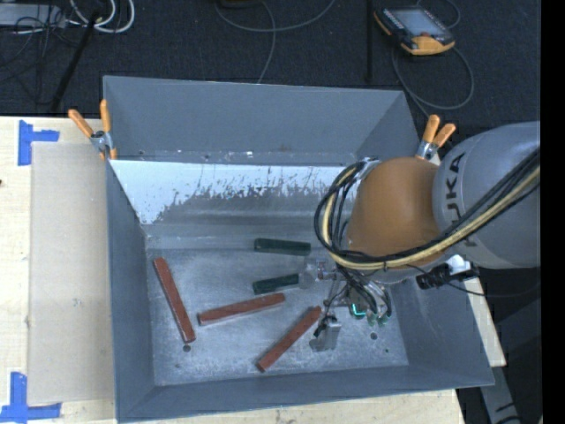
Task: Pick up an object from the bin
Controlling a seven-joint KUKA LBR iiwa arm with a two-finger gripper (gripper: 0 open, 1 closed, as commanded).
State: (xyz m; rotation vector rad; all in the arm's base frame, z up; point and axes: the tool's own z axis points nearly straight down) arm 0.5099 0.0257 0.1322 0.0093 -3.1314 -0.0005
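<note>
Arm (397, 206) in bin (256, 122) | three brown sticks (174, 299), two dark bars (282, 246) | jaws unclear

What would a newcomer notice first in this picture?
First, the large arm with its orange cover, reaching from the right into the grey bin; its gripper hangs low at the upper end of a reddish-brown stick at the floor's front right. Next, the middle stick and the left stick of the same colour, and two short dark green bars, the rear bar and the nearer bar.
</note>
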